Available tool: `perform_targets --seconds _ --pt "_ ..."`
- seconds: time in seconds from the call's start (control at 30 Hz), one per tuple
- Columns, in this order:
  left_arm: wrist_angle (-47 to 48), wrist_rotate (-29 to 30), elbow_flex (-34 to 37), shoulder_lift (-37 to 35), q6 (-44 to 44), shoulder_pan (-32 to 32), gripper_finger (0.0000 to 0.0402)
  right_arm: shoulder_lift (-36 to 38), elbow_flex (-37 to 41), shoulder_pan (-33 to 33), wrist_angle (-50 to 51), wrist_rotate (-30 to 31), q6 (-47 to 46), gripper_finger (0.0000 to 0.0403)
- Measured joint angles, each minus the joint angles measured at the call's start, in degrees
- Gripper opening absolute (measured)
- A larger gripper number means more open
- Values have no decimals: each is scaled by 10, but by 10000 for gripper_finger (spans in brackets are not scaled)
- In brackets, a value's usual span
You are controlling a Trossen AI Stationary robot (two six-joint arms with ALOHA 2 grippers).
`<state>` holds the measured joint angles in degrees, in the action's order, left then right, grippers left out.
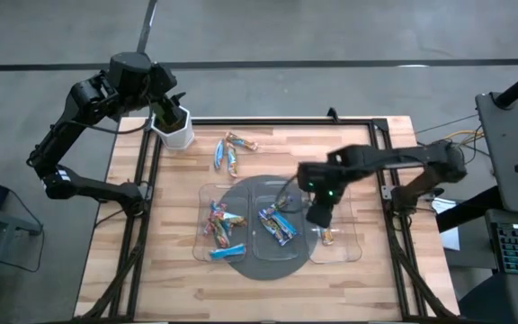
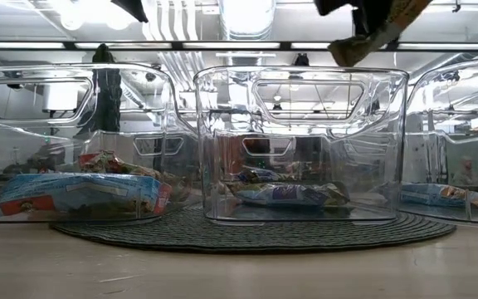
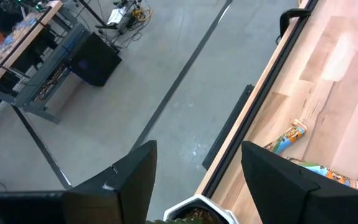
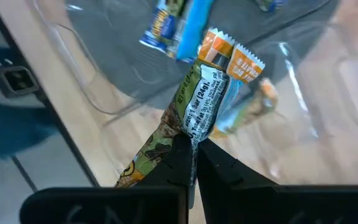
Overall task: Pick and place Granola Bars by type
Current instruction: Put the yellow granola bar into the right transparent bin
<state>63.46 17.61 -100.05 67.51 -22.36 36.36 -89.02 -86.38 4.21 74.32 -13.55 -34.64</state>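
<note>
My right gripper [image 1: 318, 216] is shut on a granola bar [image 4: 207, 93] in a green and tan-orange wrapper, above the left side of the right clear tray [image 1: 349, 252]; the low view shows the bar [image 2: 376, 35] high above the trays. A tan-orange bar [image 1: 329, 236] lies in the right tray, blue bars [image 1: 277, 225] in the middle tray, red-pink and blue bars [image 1: 220, 229] in the left tray. Loose bars [image 1: 229, 153] lie on the wood farther back. My left gripper [image 3: 197, 180] waits open over a white cup [image 1: 176, 133] at the far left. My right gripper pinches the bar's middle [image 4: 188, 127] between its two shut fingers, where the wrapper is crumpled. The fingers come from above, pointing steeply down, across the bar. The bar is lifted clear of the trays, and its orange-tabbed end [image 4: 232, 56] sticks out beyond the fingers.
The three clear trays stand side by side on a dark round mat [image 1: 241, 193] in the middle of the wooden table. A black frame [image 1: 142, 180] runs along the table's left, far and right sides. Bare wood lies near the front edge.
</note>
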Motion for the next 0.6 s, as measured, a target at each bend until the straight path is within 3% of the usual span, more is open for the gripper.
perform_targets --seconds 0.17,0.37,0.6 --pt "0 -6 0 0 0 0 216 65 136 31 -70 45 -98 8" --pt "1 -18 0 4 -8 0 216 125 255 62 -78 43 -181 19" --pt "3 -37 0 19 7 0 216 166 317 72 -128 31 -229 108"
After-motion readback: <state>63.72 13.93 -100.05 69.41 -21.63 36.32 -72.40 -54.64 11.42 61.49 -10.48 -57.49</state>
